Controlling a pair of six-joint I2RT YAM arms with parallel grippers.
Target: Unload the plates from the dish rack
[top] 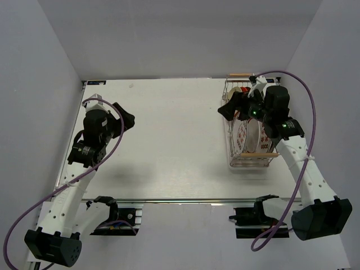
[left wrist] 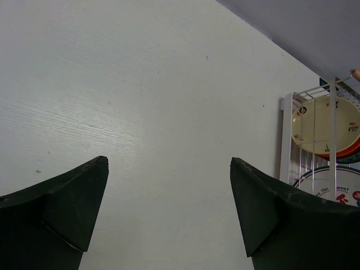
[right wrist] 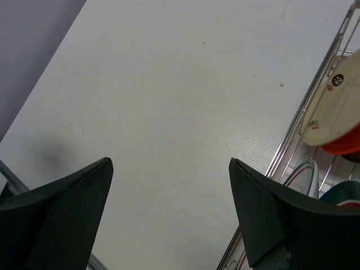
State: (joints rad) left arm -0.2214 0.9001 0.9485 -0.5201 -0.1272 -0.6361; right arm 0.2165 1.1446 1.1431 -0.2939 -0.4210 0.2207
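A white wood-grain surface (top: 169, 140) carries a rectangular chrome wire dish rack (top: 230, 147) with light wooden rod handles at its right side. Small round plates stand on edge inside it: a cream-white plate (right wrist: 334, 109) with small marks, an orange-red plate (right wrist: 346, 147) behind it, a white plate (right wrist: 301, 177) with a green-and-red rim ring, and a dark teal plate (right wrist: 343, 194). The right claw (top: 230, 106) hangs over the rack's left rim, jaws spread wide and holding nothing, with the plates just to its right. The left claw (top: 126, 115), equally wide and empty, sits over the surface's left side, well apart from the rack.
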